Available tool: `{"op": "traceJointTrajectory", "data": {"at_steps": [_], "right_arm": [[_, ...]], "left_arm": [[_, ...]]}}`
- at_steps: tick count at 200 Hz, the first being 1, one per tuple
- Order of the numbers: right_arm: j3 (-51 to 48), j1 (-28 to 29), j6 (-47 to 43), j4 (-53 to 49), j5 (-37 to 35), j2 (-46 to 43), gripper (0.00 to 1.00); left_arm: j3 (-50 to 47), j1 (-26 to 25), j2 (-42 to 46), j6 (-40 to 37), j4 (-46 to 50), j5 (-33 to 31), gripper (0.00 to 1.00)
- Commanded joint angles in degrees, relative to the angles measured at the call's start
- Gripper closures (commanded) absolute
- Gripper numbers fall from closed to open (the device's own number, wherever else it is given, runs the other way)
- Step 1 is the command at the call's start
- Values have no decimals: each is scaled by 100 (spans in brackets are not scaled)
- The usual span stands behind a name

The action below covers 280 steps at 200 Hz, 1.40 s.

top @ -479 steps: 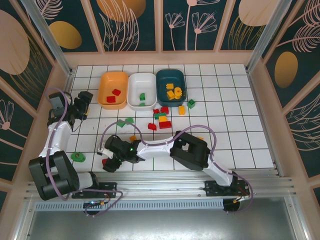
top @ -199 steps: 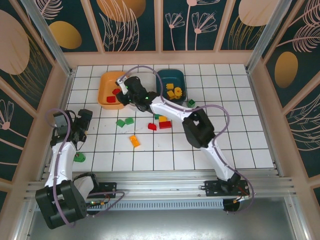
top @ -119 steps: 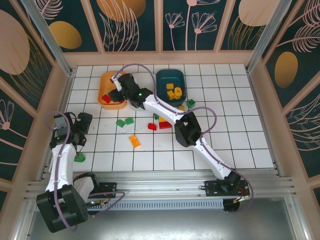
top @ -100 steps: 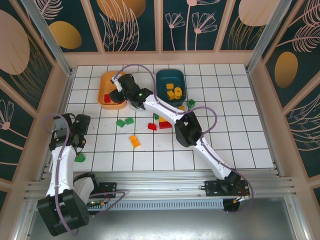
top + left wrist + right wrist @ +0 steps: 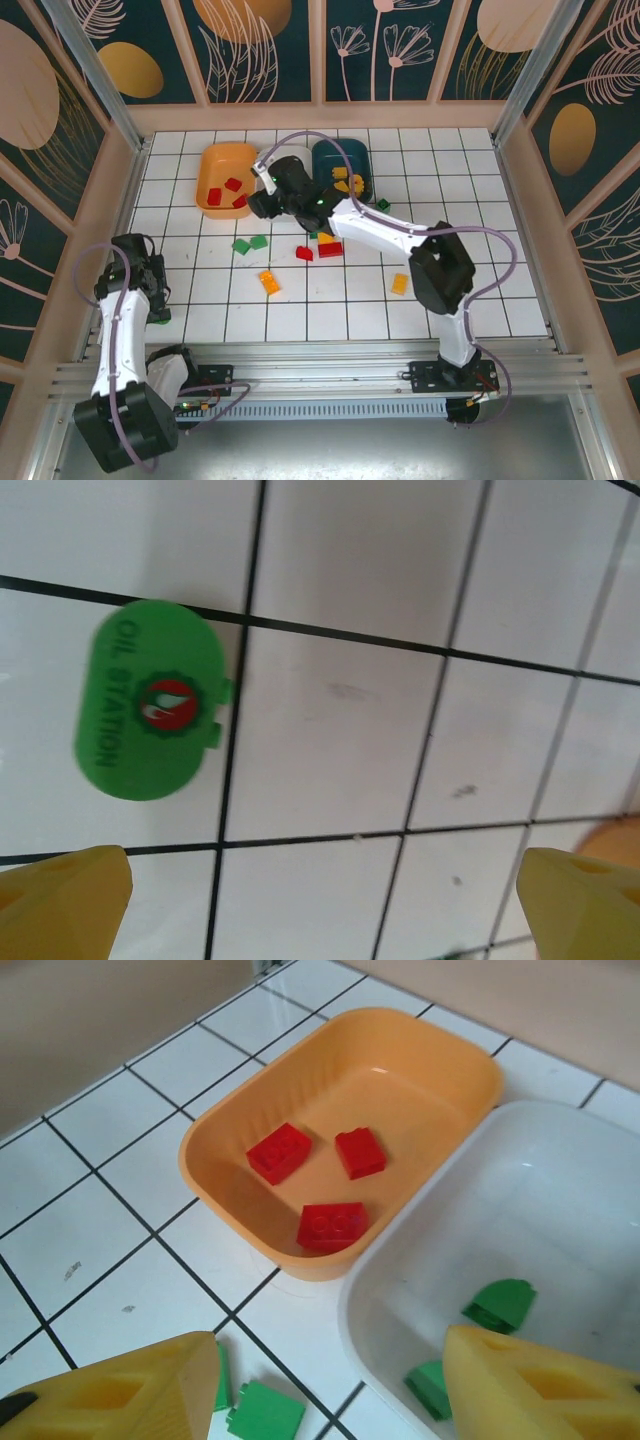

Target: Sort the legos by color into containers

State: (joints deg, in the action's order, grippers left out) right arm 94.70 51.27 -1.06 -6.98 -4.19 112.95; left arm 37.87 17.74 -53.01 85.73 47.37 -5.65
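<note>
The orange tray (image 5: 340, 1150) (image 5: 226, 176) holds three red legos (image 5: 333, 1226). Beside it the white tray (image 5: 560, 1200) has two green legos (image 5: 500, 1303) inside. The teal tray (image 5: 340, 165) holds yellow legos. My right gripper (image 5: 325, 1360) (image 5: 260, 198) hovers open and empty over the near corners of the orange and white trays. Two green legos (image 5: 262, 1410) (image 5: 250, 243) lie on the tiles under it. My left gripper (image 5: 320, 880) (image 5: 152, 295) is open and empty above the tiles. A flat green oval lego (image 5: 150, 715) lies ahead of its left fingertip.
Loose red, yellow and green legos (image 5: 322, 243) cluster in front of the trays. An orange one (image 5: 268, 282) lies nearer the arms and a yellow-orange one (image 5: 399, 284) sits to the right. The right arm partly covers the white tray. A wooden wall (image 5: 110, 200) borders the left.
My right gripper opened over the orange tray, left a third red lego there, then drew back to the right. My left gripper moved nearer, over the green oval lego.
</note>
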Motion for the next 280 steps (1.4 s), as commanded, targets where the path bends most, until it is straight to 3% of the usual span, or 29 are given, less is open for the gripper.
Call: {"op": "traceJointTrajectory", "data": {"at_steps": [1,28,54,94,189,226,280], "right_arm": [[-442,-56,97,74,-336,-342,39],[-748,-108,84,-88,-498,-547,39],[-883,-108,88,-152,-567,-676,39],[-1130,-99,155,-73,-565,-863,39],[-1620,-63,216,11,-751,-1117,39],[-1706,-47,216,52,-791,-1160,40],[-2001,-37,229,149,-908,-1413,41]], "left_arm": [[76,50,-56,349,681,-613,1],[-32,55,43,508,651,-1258,1],[46,56,-547,334,589,-1815,2],[-140,55,-1119,-282,-367,-1729,2],[-468,58,-1848,-547,-962,-1372,9],[-635,65,-1903,-617,-1272,-1283,20],[-783,59,-1962,-828,-1723,-1177,46]]}}
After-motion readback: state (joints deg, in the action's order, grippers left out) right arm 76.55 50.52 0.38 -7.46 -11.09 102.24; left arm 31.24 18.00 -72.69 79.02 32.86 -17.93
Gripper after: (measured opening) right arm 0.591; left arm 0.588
